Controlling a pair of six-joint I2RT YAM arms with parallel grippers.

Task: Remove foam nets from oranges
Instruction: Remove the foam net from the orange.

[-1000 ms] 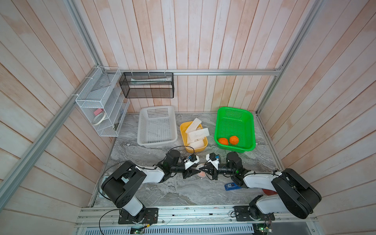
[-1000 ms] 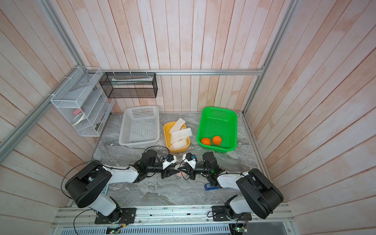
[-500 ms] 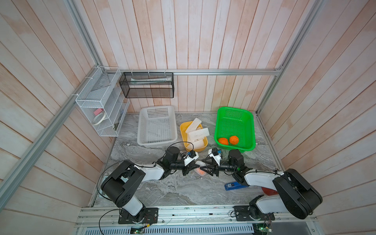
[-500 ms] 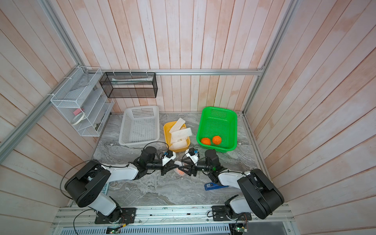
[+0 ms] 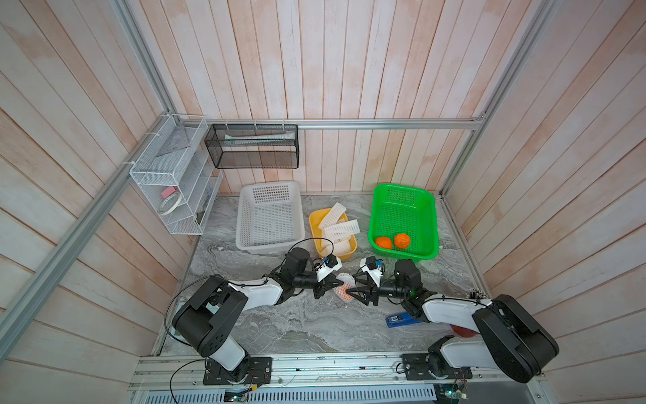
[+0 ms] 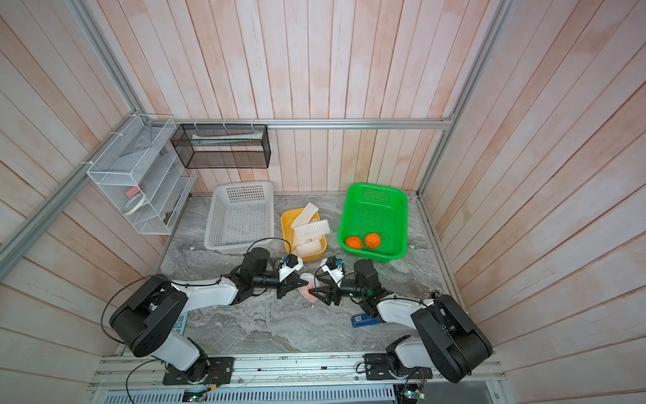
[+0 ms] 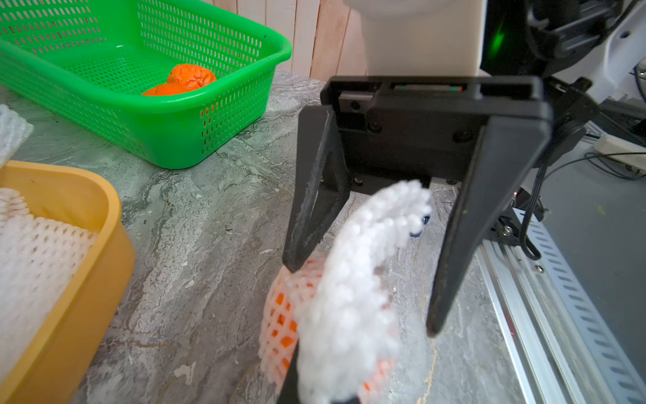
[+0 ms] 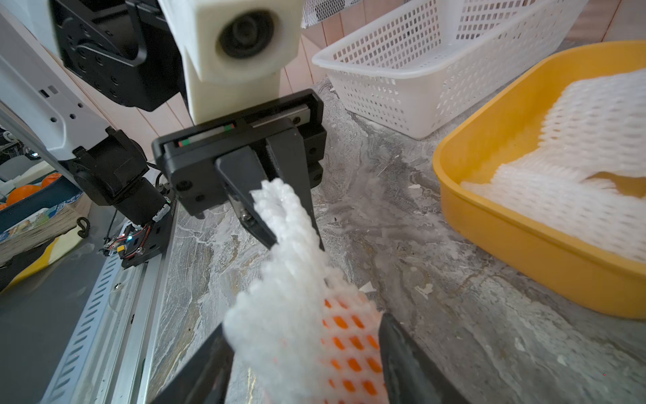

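Now my left pincer is pressed together on the loose end of a foam net. The net sleeves an orange just in front of the yellow tub, on the side toward my bases. My right pincer stands spread around that netted fruit, with one finger touching the mesh. Empty foam nets lie heaped in the yellow tub. Two bare oranges sit in the green basket beside the tub.

No word, number or brand can be read anywhere. The flat blue box on the tabletop carries a small white label with a dark square code, too small to make out in both top views.
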